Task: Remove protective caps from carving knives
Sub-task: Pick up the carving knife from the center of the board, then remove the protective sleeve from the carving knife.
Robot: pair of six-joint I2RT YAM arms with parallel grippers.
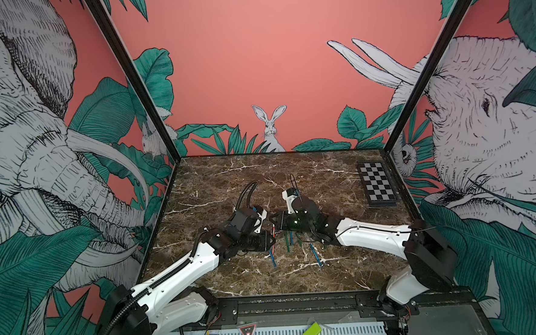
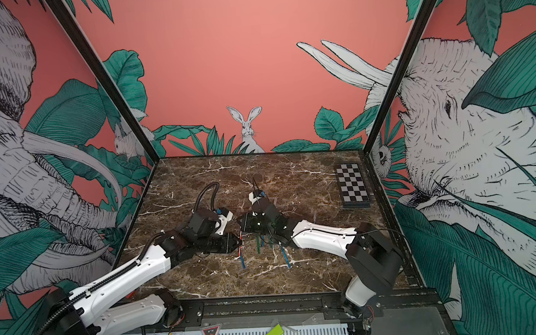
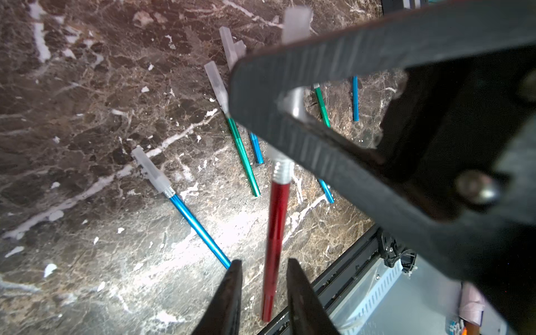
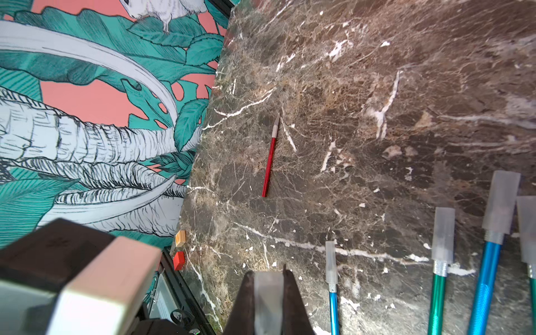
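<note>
Right gripper (image 4: 268, 273) around protective cap (image 4: 268, 301)

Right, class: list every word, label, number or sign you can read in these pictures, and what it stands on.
Nothing here reads clearly.
Triangular sticker at the rig's front: small lettering above a red mark, too blurred to read.
Orange block by the table edge: faint marking, illegible.
Checkerboard: squares only, no characters.
</note>
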